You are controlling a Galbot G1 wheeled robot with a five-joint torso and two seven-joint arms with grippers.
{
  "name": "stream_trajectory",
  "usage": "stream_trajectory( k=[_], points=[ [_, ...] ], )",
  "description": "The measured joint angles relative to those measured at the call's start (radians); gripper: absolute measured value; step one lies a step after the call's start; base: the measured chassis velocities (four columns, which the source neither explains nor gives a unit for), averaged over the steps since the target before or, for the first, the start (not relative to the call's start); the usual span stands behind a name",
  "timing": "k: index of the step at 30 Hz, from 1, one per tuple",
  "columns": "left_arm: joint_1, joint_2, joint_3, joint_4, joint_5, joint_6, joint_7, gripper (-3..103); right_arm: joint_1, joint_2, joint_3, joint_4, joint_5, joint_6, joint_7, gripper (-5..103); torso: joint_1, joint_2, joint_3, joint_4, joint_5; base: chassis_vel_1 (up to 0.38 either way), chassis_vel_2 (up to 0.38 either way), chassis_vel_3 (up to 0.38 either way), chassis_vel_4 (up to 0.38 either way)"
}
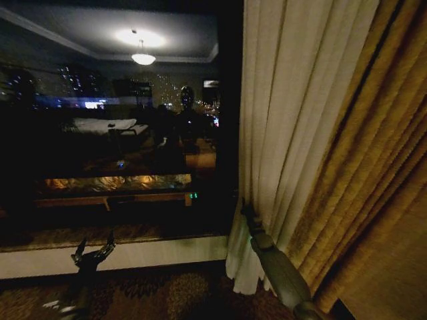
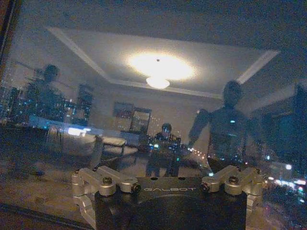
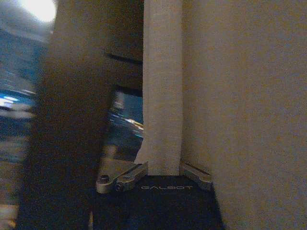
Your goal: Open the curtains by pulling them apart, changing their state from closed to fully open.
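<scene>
Black wrist housing stamped GALBOT on the left gripper [image 2: 168, 191] — silver finger links, dark screw heads; right gripper [image 3: 163, 175] matches, grey rounded forearm behind.

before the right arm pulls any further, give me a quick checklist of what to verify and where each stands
1. Right tool has fabric: ok, a fold of the sheer curtain runs down between its fingers in the right wrist view.
2. Grip firmly closed: cannot tell.
3. Sheer curtain drawn aside: ok, in the head view it hangs bunched beside the golden drape.
4. Window glass uncovered: ok, dark pane with room reflections.
5. Left tool clear of fabric: ok, open, low by the sill, facing glass.
6. Second sheer panel open: cannot tell.
</scene>
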Motion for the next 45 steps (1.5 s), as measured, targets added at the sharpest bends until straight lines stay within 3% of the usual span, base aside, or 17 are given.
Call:
stream_trajectory(
  k=[5,14,18,21,22,23,24,26,30,33,40,45],
  points=[
    [0.0,0.0,0.0,0.0,0.0,0.0,0.0,100,-0.012,-0.049,0.028,0.008,0.019,-0.034,0.076,0,0.0,0.0,0.0,-0.0001,0.0,0.0,0.0,0.0,0.0],
    [0.0,0.0,0.0,0.0,0.0,0.0,0.0,100,-0.037,-0.065,0.041,0.026,0.005,-0.047,0.139,0,0.0,0.0,0.0,-0.0002,-0.0001,0.0,0.0,0.0,0.0],
    [0.0,0.0,0.0,0.0,0.0,0.0,0.0,100,-0.055,-0.061,0.021,0.062,0.033,-0.02,0.087,0,0.0,0.0,0.0,-0.0002,0.0001,0.0,0.0,0.0,0.0],
    [0.0,0.0,0.0,0.0,0.0,0.0,0.0,100,-0.074,-0.053,-0.004,0.107,0.047,0.009,0.006,-2,0.0,0.0,0.0,-0.0001,0.0002,0.0,0.0,0.0,0.0],
    [0.0,0.0,0.0,0.0,0.0,0.0,0.0,100,-0.105,-0.044,-0.045,0.176,0.059,0.038,-0.11,14,0.0,0.0,0.0,-0.0001,0.0,0.0,0.0,0.0,0.0],
    [0.0,0.0,0.0,0.0,0.0,0.0,0.0,100,-0.112,-0.042,-0.055,0.191,0.065,0.044,-0.138,19,0.0,0.0,0.0,-0.0001,0.0,0.0,0.0,0.0,0.0],
    [0.0,0.0,0.0,0.0,0.0,0.0,0.0,100,-0.118,-0.041,-0.064,0.204,0.069,0.048,-0.156,25,0.0,0.0,0.0,-0.0001,-0.0002,0.0,0.0,0.0,0.0],
    [0.0,0.0,0.0,0.0,0.0,0.0,0.0,100,-0.124,-0.039,-0.076,0.217,0.076,0.05,-0.175,25,0.0,0.0,0.0,-0.0001,-0.0002,0.0,0.0,0.0,0.0],
    [0.0,0.0,0.0,0.0,0.0,0.0,0.0,100,-0.169,-0.046,-0.096,0.268,0.111,0.045,-0.235,46,0.0,0.0,0.0,0.0,0.0,0.0,0.0,0.0,0.0],
    [0.0,0.0,0.0,0.0,0.0,0.0,0.0,100,-0.2,-0.058,-0.099,0.304,0.117,0.043,-0.247,51,0.0,0.0,0.0,-0.0001,-0.0001,0.0,0.0,0.0,0.0],
    [0.0,0.0,0.0,0.0,0.0,0.0,0.0,100,-0.285,-0.084,-0.089,0.418,0.126,0.035,-0.219,84,0.0,0.0,0.0,-0.0002,-0.0001,0.0,0.0,0.0,0.0],
    [0.0,0.0,0.0,0.0,0.0,0.0,0.0,100,-0.303,-0.091,-0.079,0.432,0.13,0.035,-0.211,98,0.0,0.0,0.0,-0.0001,-0.0001,0.0,0.0,0.0,0.0]
  ],
)
